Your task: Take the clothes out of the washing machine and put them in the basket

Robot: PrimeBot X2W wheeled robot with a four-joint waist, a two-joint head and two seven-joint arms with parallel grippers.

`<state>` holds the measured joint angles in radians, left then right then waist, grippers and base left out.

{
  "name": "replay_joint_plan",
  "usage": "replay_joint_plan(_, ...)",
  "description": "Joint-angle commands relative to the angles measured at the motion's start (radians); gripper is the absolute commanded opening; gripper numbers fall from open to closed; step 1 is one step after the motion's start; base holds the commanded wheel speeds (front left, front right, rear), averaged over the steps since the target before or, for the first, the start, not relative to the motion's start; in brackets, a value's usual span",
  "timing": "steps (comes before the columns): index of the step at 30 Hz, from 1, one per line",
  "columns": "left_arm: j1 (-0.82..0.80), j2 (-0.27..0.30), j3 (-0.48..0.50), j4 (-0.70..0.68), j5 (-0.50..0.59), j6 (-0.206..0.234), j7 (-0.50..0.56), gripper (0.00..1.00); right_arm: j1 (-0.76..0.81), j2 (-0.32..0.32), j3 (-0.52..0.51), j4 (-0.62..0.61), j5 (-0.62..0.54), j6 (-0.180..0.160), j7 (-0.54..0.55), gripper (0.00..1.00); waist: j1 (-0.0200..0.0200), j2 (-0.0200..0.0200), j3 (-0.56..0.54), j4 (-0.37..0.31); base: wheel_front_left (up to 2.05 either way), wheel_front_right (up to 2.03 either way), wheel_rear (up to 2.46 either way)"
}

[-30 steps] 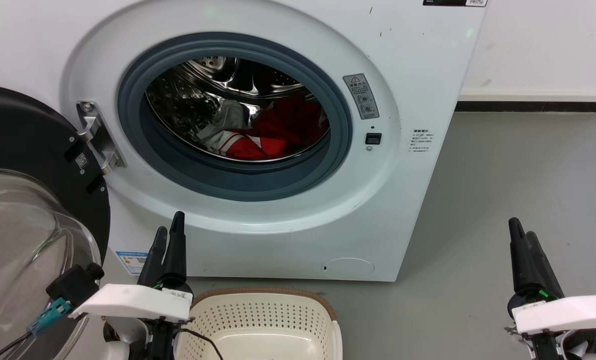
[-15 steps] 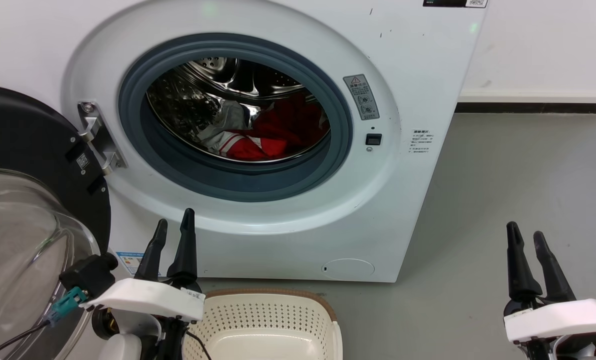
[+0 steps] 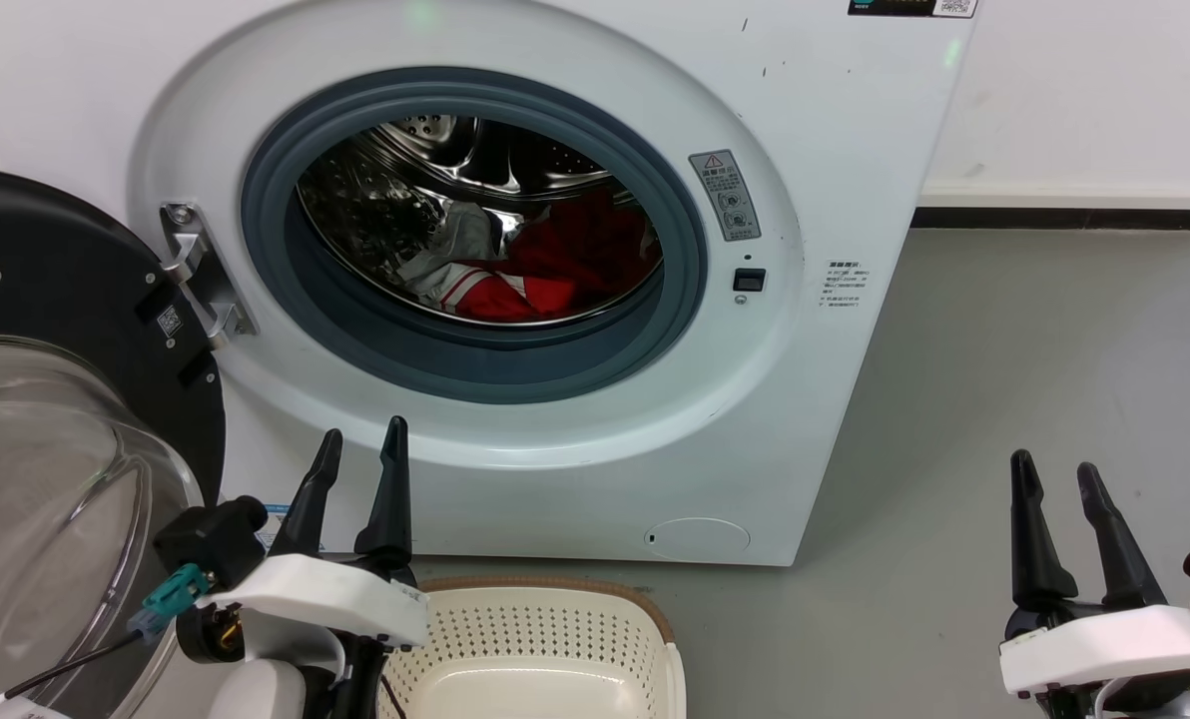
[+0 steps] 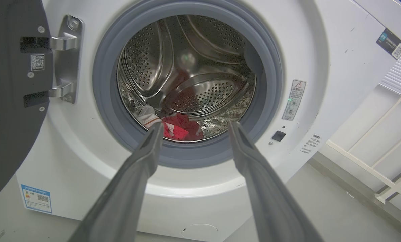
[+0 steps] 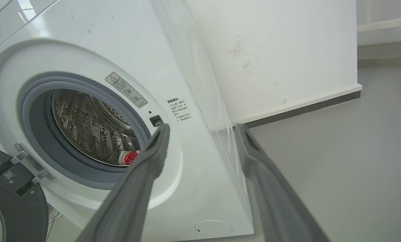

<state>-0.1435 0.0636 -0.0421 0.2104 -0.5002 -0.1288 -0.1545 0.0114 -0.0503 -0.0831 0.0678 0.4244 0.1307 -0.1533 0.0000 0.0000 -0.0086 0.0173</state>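
The white washing machine (image 3: 835, 130) stands with its door (image 3: 46, 399) swung open to the left. Red clothes (image 3: 565, 265) with a whitish-grey piece (image 3: 450, 240) lie at the bottom of the steel drum; the left wrist view shows the same clothes (image 4: 180, 126). A cream basket (image 3: 535, 639) sits on the floor just in front of the machine. My left gripper (image 3: 360, 449) is open and empty, low in front of the machine, left of the basket. Over the floor to the machine's right, my right gripper (image 3: 1054, 474) is open and empty too.
The glass door bulge (image 3: 36, 479) crowds the left arm's side. Grey floor (image 3: 1034, 340) stretches to the right of the machine up to a white wall with a dark skirting (image 3: 1064, 215). In the left wrist view a white railing (image 4: 382, 151) runs beside the machine.
Both grippers have stayed open. The left gripper has shifted a little to the right, closer to the basket. The clothes have not moved.
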Motion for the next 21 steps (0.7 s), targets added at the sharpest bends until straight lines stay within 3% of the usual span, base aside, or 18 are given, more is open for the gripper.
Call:
replay_joint_plan(1, -0.019, 0.002, -0.003, -0.005, 0.026, 0.0, -0.01, 1.0, 0.003, 0.0, -0.002, -0.007, -0.03, 0.0, -0.011, 1.0, 0.0, 0.0, 0.0, 0.001, 0.0, 0.0, 0.0)
replay_joint_plan(21, -0.027, -0.006, -0.011, 0.023, 0.222, 0.008, -0.056, 1.0, 0.011, 0.0, -0.007, 0.016, -0.225, 0.0, -0.045, 1.0, 0.0, 0.0, -0.004, 0.003, 0.0, 0.0, 0.0)
